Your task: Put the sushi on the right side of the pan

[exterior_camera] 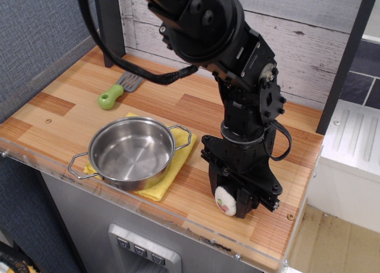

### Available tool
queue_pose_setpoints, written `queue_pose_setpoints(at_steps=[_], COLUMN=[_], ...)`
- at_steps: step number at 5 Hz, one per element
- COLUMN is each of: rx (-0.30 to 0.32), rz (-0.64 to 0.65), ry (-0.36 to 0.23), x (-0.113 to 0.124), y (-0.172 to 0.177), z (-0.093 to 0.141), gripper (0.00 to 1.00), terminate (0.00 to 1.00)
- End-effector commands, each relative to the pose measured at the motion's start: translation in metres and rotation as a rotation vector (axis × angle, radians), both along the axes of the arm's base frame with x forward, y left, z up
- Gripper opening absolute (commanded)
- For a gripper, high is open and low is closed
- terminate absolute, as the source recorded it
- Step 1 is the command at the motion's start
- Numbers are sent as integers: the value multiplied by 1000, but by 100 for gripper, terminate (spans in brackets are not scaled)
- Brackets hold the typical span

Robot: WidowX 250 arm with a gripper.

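The shiny steel pan (132, 151) with two wire loop handles sits on a yellow cloth (172, 166) at the front left of the wooden counter. My gripper (228, 202) is lowered to the counter to the right of the pan, near the front edge. It is shut on the sushi (225, 200), whose white end face with a red and green centre faces the camera between the black fingers. The sushi is at or just above the wood; I cannot tell whether it touches.
A grey spatula with a green handle (118, 89) lies at the back left. A dark post (110, 27) stands at the back left corner and another (347, 59) at the right. The counter's clear front lip (178, 228) runs just below the gripper.
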State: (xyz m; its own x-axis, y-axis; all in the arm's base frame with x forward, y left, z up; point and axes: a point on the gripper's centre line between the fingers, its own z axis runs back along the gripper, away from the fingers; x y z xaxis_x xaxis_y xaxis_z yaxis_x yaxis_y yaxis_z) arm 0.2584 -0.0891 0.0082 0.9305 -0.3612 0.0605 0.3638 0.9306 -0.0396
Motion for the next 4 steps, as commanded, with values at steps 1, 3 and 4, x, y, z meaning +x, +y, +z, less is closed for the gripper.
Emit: queue_pose_setpoints(at_steps=[1, 3, 4], rx=[-27, -51, -41], rz=[-14, 65, 152], ry=[-53, -174, -221], x=[3, 21, 37], y=[4, 39, 76], z=[30, 99, 117], gripper=[100, 100, 100], terminate=[0, 0, 0])
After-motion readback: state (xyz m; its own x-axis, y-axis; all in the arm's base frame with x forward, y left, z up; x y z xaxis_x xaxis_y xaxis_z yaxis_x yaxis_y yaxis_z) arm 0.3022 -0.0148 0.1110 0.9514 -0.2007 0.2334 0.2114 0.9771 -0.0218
